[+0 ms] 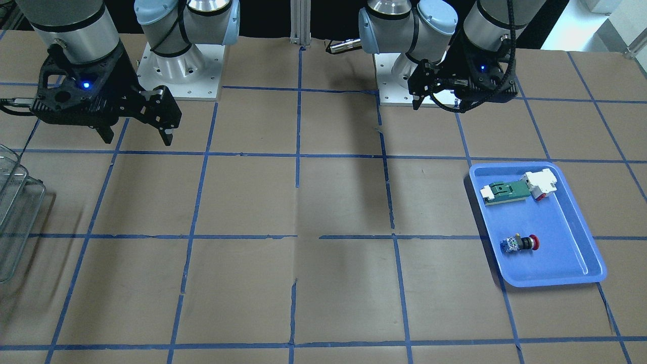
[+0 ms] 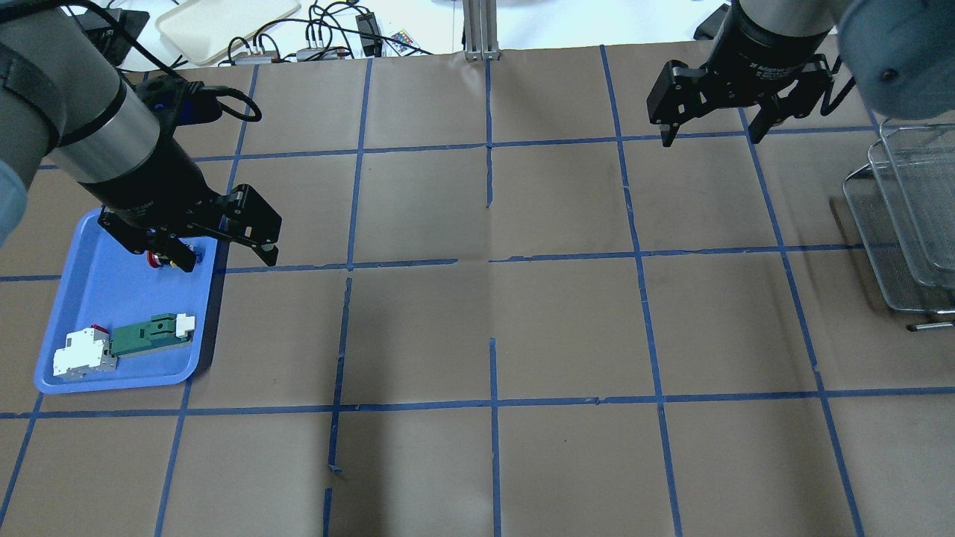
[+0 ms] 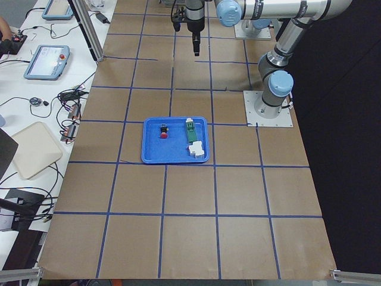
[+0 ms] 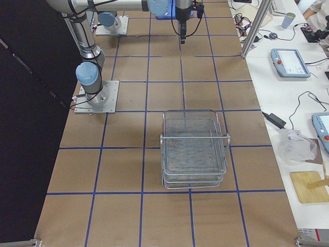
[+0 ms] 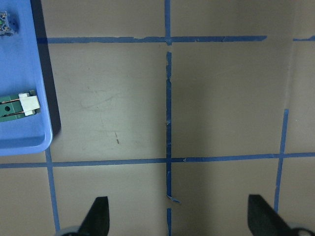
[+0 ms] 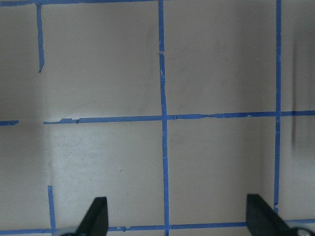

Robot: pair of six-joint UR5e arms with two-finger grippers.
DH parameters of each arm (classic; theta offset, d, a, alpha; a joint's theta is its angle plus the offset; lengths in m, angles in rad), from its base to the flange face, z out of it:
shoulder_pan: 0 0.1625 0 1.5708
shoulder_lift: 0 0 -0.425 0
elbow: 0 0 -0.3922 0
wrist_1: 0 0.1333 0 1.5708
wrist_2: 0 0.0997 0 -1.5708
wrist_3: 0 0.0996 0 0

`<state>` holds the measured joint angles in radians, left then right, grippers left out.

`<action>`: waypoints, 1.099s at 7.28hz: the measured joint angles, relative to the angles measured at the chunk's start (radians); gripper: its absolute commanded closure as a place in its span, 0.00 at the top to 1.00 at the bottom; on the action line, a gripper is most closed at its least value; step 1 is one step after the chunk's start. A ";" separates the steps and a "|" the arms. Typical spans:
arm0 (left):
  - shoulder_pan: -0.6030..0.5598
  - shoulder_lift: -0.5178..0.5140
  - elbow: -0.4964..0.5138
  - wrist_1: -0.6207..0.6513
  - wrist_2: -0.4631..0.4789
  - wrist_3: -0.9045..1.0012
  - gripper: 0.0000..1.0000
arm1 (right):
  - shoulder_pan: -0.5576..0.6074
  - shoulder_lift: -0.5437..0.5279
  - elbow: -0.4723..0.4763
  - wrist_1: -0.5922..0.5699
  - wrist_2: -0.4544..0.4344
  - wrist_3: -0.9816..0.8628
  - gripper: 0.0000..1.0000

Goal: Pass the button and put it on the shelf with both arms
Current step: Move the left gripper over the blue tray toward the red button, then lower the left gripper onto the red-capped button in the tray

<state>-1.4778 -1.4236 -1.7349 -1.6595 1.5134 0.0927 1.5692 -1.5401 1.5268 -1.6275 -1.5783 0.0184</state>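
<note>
The button (image 1: 520, 244), with its red cap and blue rear block, lies on its side in the blue tray (image 1: 571, 237). In the overhead view it (image 2: 154, 259) is partly hidden behind my left gripper (image 2: 224, 257). That gripper hangs open and empty above bare table, inward of the tray. In the left wrist view only the button's blue end (image 5: 6, 22) shows, at the top left. My right gripper (image 2: 710, 134) is open and empty, high over the far side of the table. The wire-mesh shelf (image 2: 903, 216) stands just to its right and also shows in the exterior right view (image 4: 194, 149).
A green-and-white flat part (image 1: 507, 192) and a white block with a red bit (image 1: 541, 183) lie in the tray's other end. The table is brown paper with a grid of blue tape (image 1: 298, 154). Cables and a beige tray (image 2: 224, 22) lie beyond the far edge.
</note>
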 measured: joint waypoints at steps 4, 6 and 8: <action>0.081 -0.026 0.001 0.026 0.047 -0.039 1.00 | 0.000 0.000 0.001 0.000 0.001 0.000 1.00; 0.230 -0.064 0.005 0.132 0.040 -0.067 1.00 | 0.000 0.000 0.001 0.001 0.001 -0.001 1.00; 0.371 -0.131 0.012 0.223 0.019 -0.147 1.00 | 0.000 0.000 0.002 0.002 0.002 -0.001 1.00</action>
<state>-1.1064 -1.5545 -1.7228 -1.4365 1.5327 -0.0540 1.5694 -1.5401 1.5289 -1.6254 -1.5766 0.0173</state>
